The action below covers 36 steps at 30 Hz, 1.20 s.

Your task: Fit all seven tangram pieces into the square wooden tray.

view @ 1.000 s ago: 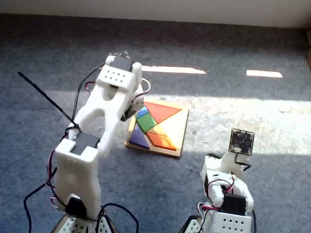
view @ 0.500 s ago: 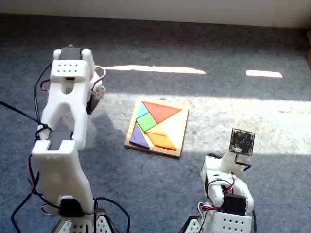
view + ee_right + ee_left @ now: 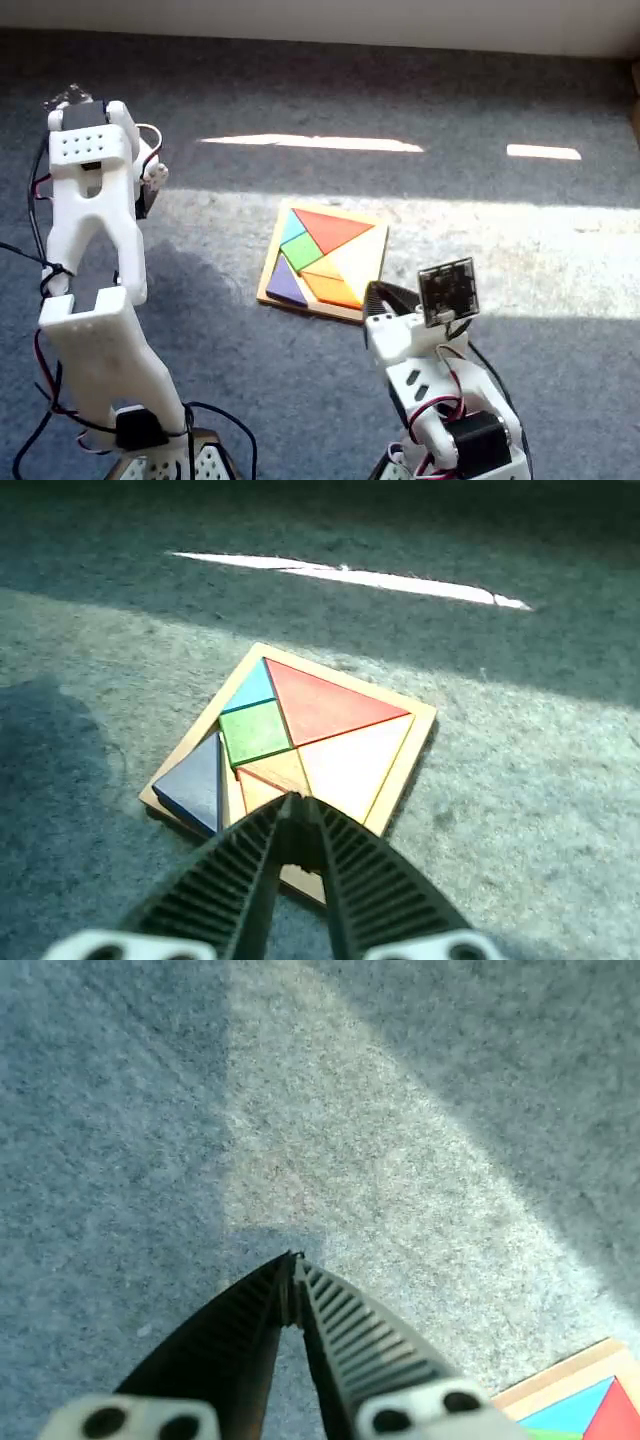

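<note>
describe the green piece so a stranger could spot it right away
A square wooden tray lies on the grey carpet. Inside, the green piece touches the light blue triangle and the big red triangle. It alone is green and square.

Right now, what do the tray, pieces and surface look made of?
Tray: pale unpainted wood, going by its matte tan rim. Pieces: probably wood, painted or stained in flat colours with a slight sheen. Surface: grey-blue carpet with a short fuzzy pile.

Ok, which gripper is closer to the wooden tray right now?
Right. The right gripper hangs at the tray's near edge; the left gripper is well off to the tray's left, over the carpet.
</note>
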Available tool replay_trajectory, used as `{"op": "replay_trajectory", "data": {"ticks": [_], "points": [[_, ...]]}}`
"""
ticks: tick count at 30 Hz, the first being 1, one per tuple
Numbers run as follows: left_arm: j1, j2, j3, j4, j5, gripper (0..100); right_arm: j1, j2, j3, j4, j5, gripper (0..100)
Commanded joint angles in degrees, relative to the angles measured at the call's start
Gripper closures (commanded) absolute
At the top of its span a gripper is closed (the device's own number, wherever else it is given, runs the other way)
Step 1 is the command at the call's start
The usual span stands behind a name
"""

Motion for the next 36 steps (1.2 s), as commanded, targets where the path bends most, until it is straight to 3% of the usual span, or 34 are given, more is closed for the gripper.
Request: {"op": "replay_trajectory", "data": {"ticks": [1, 10, 14, 22, 36], "points": [[-0.4, -0.7, -0.2, -0.6, -2.9, 100, -4.6, 10.2, -5.1, -6.9, 1.8, 99.2], [-0.7, -0.7, -0.2, -0.6, -2.5, 100, -17.9, 44.0, -13.6, -26.5, 9.7, 99.2], [-0.8, -0.7, -0.2, -0.6, -2.5, 100, -20.6, 58.5, -14.5, -35.6, 9.8, 99.2], [-0.7, -0.7, -0.2, -0.6, -2.5, 100, -20.4, 74.5, -14.5, -48.7, 10.1, 99.2], [-0.7, -0.7, -0.2, -0.6, -2.5, 100, -13.8, 86.7, -16.2, -56.7, 10.1, 99.2]]}}
